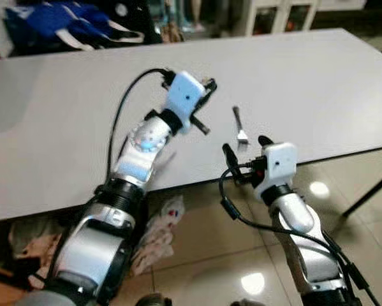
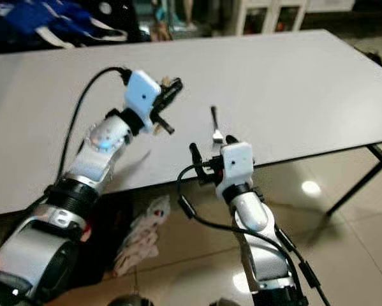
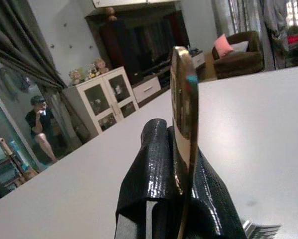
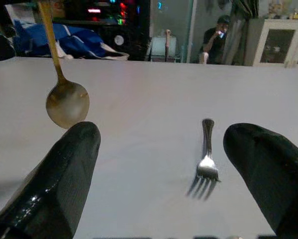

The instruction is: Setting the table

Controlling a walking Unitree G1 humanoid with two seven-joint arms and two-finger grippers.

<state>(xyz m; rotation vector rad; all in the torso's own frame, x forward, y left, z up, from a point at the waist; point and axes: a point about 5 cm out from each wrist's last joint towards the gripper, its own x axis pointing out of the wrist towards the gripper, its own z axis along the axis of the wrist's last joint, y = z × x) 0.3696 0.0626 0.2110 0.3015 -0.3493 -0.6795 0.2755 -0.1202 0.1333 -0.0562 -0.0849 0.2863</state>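
Across the white table (image 1: 318,83), ahead of both pincers, the surface carries one utensil so far; no plates or cups visible on it. Left gripper (image 1: 203,102) is raised over the table, fingers (image 3: 158,179) clamped tight on the handle of a gold spoon (image 4: 66,102), whose bowl hangs above the tabletop, not touching, as the right wrist view shows. Right gripper (image 1: 245,150) sits at the near table edge, jaws spread wide, nothing held. Fork (image 1: 240,124) lies flat just beyond the right gripper, tines toward it, between its spread fingers in the wrist view, and just beside the left gripper on its right. Judgement: fork appears placed; spoon is in transit, not yet laid down. Remaining: lower spoon near fork, release. A person is seated far behind the table.
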